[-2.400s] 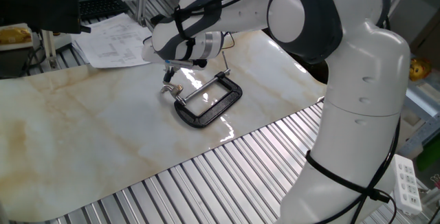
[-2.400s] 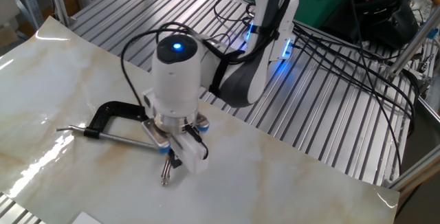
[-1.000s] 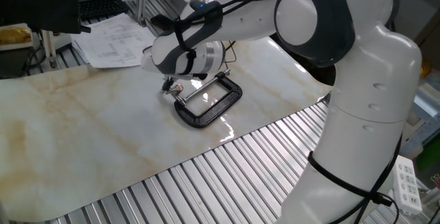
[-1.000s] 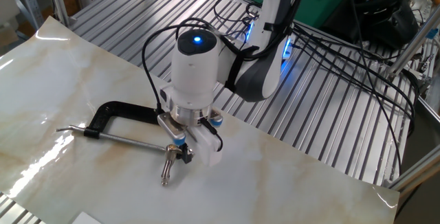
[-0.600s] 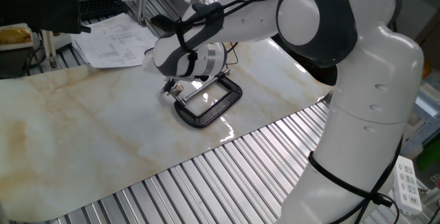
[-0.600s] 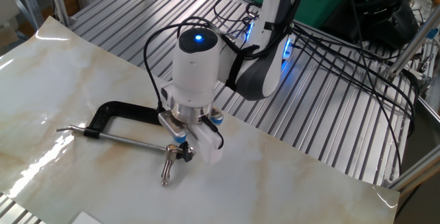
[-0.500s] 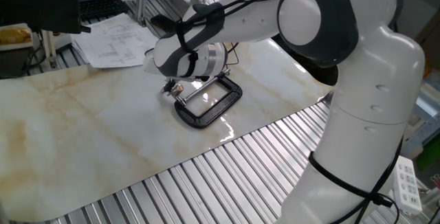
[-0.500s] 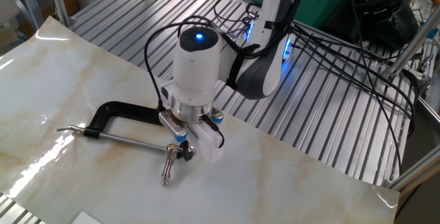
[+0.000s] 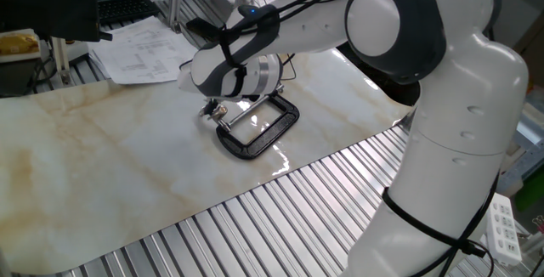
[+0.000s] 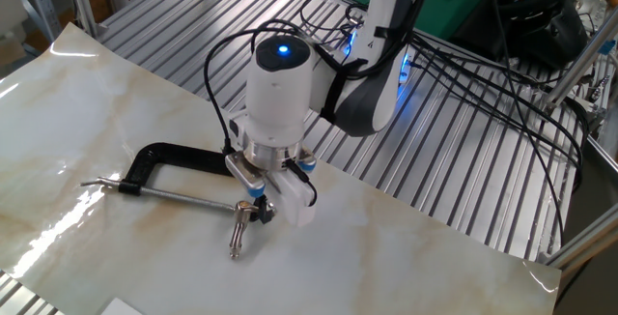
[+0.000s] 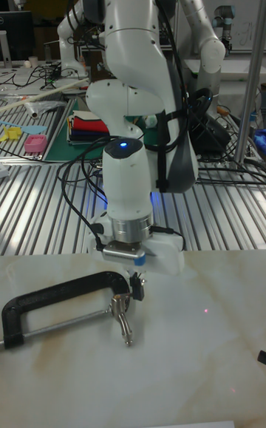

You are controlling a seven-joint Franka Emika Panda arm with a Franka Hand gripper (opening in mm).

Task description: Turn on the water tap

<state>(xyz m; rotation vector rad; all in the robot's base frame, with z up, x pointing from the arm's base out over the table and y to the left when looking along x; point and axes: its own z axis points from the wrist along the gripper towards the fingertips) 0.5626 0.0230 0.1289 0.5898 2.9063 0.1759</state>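
The water tap point(image 10: 238, 236) is a small shiny silver fitting at the end of the black C-clamp's point(image 10: 166, 155) screw rod point(image 10: 174, 196); its short lever points toward the near table edge. It also shows in the tall fixed view as the tap point(image 11: 123, 319), and in one fixed view as the tap point(image 9: 212, 112), half hidden under the wrist. My gripper point(image 10: 260, 213) points straight down, with its dark fingertips point(image 11: 137, 285) close together, just beside the tap's top on the side away from the clamp. Nothing shows between the fingers. I cannot tell whether they touch the tap.
The marble-patterned board point(image 9: 102, 158) lies on a ribbed metal table point(image 9: 280, 217). Papers point(image 9: 140, 52) lie at the far edge. The arm's cables point(image 10: 463, 73) trail over the ribbed table behind the arm. The clamp point(image 11: 52, 299) lies flat on the board.
Since 2.4 s ago my hand has shifted away from over the lever toward the tap's top by the clamp. In the last second it has crept only slightly further; the clamp has not moved.
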